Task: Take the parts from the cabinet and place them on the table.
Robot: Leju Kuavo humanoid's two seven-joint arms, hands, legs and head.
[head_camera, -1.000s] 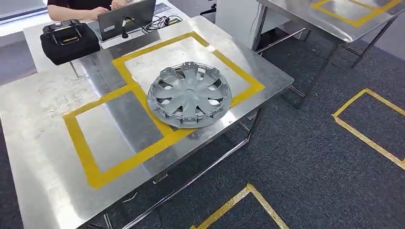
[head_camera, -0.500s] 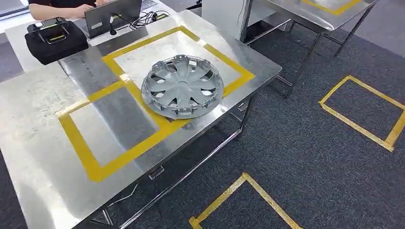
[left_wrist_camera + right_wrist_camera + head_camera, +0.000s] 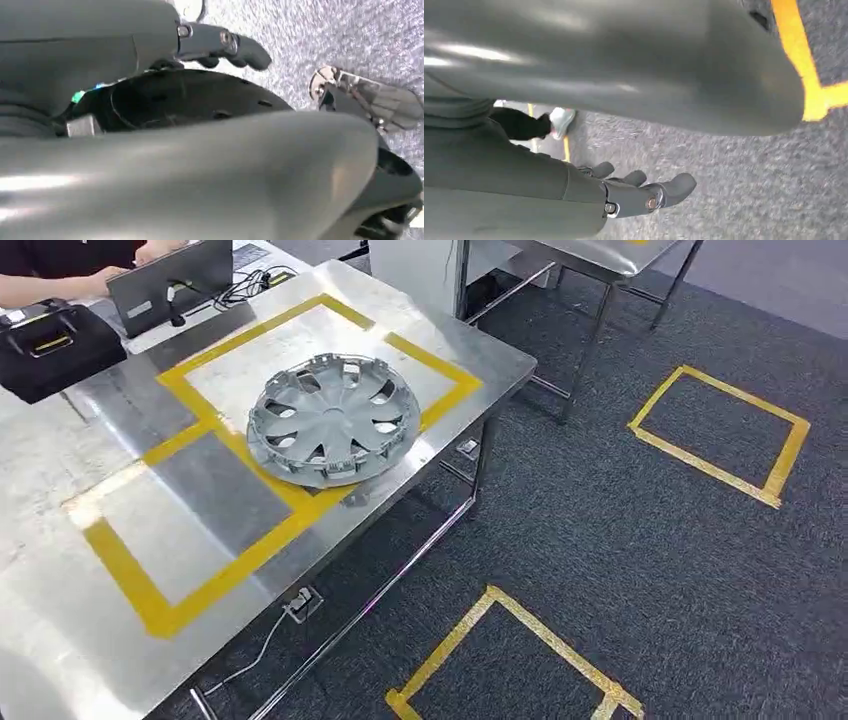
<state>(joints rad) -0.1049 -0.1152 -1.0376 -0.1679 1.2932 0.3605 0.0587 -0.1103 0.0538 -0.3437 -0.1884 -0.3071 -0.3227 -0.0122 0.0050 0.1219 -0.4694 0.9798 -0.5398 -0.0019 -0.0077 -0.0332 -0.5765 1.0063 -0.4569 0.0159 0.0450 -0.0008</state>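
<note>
A grey wheel cover lies flat on the steel tabletop, overlapping the yellow tape outline near the front edge, well apart from both hands. The left hand hangs over grey carpet, fingers loosely apart, holding nothing. The right hand hangs likewise (fingers spread, nothing in them), near a yellow floor marking. Beyond the wheel cover sit a black case and a laptop.
</note>
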